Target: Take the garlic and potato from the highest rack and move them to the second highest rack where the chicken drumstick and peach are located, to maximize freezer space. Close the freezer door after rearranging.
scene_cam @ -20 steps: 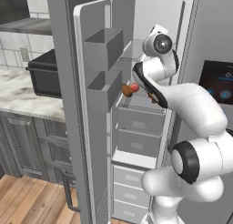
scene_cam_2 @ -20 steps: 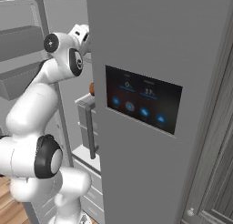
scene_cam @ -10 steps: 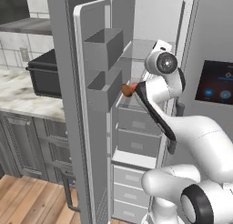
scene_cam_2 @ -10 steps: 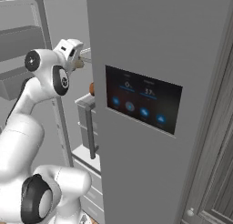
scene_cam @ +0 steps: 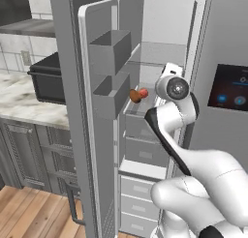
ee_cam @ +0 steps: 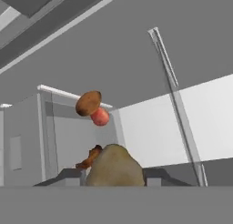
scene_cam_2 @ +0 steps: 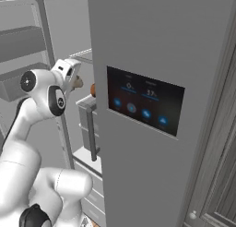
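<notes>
Your end effector point(ee_cam: 113, 180) inside the open freezer point(scene_cam: 160, 63), clenched on the garlic point(ee_cam: 113, 166) — held between the fingers, potato point(ee_cam: 88, 103) and peach point(ee_cam: 100, 117) ahead on the second rack, touching each other, door point(scene_cam: 99, 135) swung wide open.

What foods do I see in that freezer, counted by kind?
potato: 1
peach: 1
chicken drumstick: 1
garlic: 1
Total: 4
</notes>
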### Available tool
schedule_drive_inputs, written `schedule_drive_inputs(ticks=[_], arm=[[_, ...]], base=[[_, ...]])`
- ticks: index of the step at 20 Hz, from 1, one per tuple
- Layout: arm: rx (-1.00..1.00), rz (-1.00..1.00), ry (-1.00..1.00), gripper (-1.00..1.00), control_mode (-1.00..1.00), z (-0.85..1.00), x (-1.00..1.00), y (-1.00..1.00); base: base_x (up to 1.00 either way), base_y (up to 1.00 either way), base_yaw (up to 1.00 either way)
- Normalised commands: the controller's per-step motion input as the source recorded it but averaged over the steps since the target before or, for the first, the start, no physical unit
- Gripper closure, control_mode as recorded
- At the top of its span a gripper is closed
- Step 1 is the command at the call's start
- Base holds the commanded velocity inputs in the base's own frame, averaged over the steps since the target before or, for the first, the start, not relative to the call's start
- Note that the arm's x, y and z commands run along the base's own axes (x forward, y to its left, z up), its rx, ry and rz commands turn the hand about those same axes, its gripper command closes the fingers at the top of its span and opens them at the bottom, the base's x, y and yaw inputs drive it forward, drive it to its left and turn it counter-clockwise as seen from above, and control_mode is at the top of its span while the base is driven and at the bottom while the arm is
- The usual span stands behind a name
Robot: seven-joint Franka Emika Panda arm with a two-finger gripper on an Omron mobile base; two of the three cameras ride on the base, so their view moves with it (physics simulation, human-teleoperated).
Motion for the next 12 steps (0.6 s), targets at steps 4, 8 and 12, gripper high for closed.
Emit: schedule_drive_inputs(ticks=[4,8,12], arm=[[-0.06,0.02,0.0,1.0,-1.0,-0.58,0.06,0.0],[0.0,0.0,0.11,1.0,-1.0,-0.34,0.36,0.0],[0.0,0.0,0.07,1.0,-1.0,-0.32,0.47,0.0]], base=[[0.0,0.0,0.0],[0.0,0.0,0.0],[0.0,0.0,0.0]])
